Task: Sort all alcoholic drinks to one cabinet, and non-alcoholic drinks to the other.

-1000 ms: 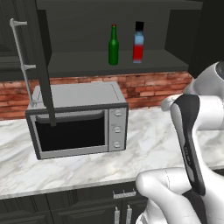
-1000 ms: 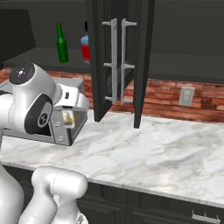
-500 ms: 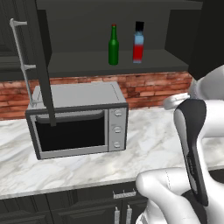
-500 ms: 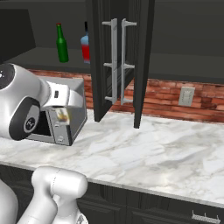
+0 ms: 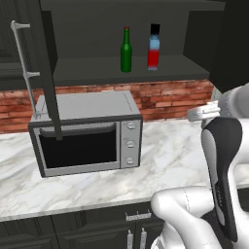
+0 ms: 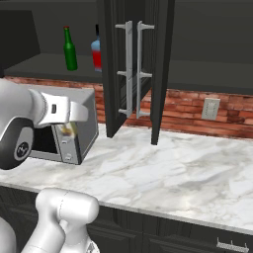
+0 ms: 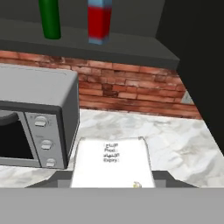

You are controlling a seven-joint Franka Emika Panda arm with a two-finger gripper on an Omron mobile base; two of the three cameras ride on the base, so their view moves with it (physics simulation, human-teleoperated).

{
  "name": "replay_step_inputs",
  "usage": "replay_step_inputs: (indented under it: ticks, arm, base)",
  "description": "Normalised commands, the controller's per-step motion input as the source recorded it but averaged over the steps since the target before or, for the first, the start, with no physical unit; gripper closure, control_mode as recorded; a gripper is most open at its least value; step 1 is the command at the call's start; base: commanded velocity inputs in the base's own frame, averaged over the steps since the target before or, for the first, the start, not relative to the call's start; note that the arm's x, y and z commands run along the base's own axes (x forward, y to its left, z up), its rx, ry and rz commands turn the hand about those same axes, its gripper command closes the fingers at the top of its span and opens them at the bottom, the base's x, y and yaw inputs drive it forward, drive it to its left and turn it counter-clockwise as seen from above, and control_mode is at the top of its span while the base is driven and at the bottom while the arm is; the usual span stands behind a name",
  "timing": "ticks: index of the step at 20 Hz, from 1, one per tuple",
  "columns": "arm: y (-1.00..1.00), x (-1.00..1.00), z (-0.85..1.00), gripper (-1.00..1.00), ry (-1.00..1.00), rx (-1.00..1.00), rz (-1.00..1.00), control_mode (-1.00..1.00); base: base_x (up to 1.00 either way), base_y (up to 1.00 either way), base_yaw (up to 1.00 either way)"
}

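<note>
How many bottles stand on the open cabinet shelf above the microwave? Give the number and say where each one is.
2. The green bottle stands on the left and the blue and red bottle just to its right, apart from it. The open cabinet doors may hide more.

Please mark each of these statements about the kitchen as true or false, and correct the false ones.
1. The slim dark-green glass bottle stands upright on the dark cabinet shelf above the grey microwave oven. True.
2. The flat-sided blue-and-red bottle lies on its side on the white marble counter. False: it stands upright on the shelf, beside the green bottle.
3. The fingers hold a pale cream container. True.
4. The microwave oven's door hangs wide open. False: the door is closed.
</note>
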Motion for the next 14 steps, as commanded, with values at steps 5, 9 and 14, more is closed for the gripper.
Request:
replay_step_inputs:
  ticks: [5,9,14]
  arm:
    - [0.00,-0.11,0.09,1.00,-0.01,0.00,0.00,-1.00]
    - [0.00,-0.03,0.04,1.00,0.00,0.00,0.00,-1.00]
    - [0.00,-0.01,0.00,1.00,0.01,0.00,0.00,1.00]
  base:
    - [0.00,0.00,0.00]
    - [0.00,0.00,0.00]
    - [0.00,0.00,0.00]
